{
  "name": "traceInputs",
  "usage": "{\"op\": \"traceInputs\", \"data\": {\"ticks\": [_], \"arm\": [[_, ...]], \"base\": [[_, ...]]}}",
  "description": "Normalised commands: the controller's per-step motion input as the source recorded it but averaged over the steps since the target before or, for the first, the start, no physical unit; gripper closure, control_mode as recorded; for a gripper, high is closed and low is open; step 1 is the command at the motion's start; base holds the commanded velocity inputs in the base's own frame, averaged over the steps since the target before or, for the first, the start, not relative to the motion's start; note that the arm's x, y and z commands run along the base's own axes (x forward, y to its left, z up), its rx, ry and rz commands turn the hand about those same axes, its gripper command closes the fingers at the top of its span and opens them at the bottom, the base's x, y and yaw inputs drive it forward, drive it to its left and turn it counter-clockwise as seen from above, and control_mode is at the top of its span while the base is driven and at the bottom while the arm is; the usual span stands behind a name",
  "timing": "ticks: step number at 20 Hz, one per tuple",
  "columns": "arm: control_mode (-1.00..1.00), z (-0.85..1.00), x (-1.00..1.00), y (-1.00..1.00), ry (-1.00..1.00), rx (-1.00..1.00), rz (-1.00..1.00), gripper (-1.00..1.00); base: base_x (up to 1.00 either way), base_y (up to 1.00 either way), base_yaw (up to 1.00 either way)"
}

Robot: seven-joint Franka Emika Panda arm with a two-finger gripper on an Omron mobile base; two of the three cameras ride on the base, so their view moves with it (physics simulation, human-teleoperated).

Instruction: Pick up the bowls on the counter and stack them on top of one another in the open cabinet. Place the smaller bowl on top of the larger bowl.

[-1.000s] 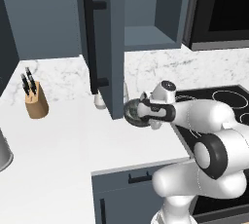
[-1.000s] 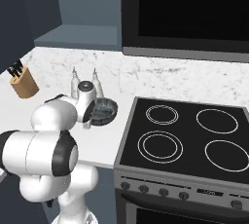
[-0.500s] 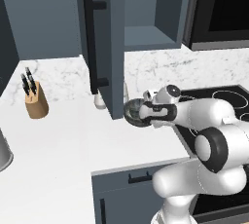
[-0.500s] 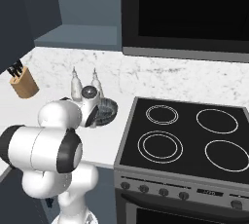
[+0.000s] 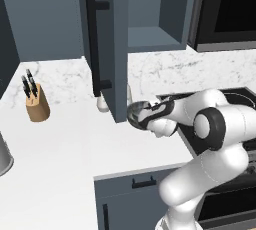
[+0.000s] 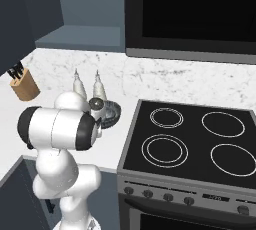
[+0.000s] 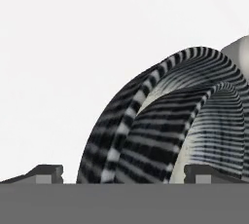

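With its fingers [image 7: 124,178] spread wide around the rim, the hand is down at the nested bowls [image 6: 111,112] on the bench [image 5: 60,154], seemingly lining up a grasp

glossy white rounded arm [image 5: 215,124] with black joint bands, seemingly cable-free.

bowls: two round dark grey bowls, pale and speckled inside, one inside the other on the tabletop [image 6: 122,111]
larger bowl [image 7: 146,86]: wide and deep, upright, near the back wall, beside the stove edge
smaller bowl [image 7: 214,116]: narrower, inside the big one
cabinet [image 5: 107,34]: dark blue-grey, up on the wall, door open, long black bar handle
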Motion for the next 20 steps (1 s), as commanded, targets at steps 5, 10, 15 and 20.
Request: {"op": "traceInputs", "data": {"ticks": [5, 10, 15, 20], "arm": [[-1.00, -0.37, 0.34, 0.00, -0.01, 0.00, 0.02, -1.00], [-1.00, -0.29, 0.04, 0.00, 0.02, 0.00, 0.00, 1.00], [-1.00, 0.73, -0.60, 0.00, 0.00, 0.03, 0.04, 1.00], [-1.00, 1.00, -0.87, 0.00, 0.06, 0.00, 0.12, 1.00]], "base": [[0.00, 0.00, 0.00], [0.00, 0.00, 0.00], [0.00, 0.00, 0.00], [0.00, 0.00, 0.00]]}}
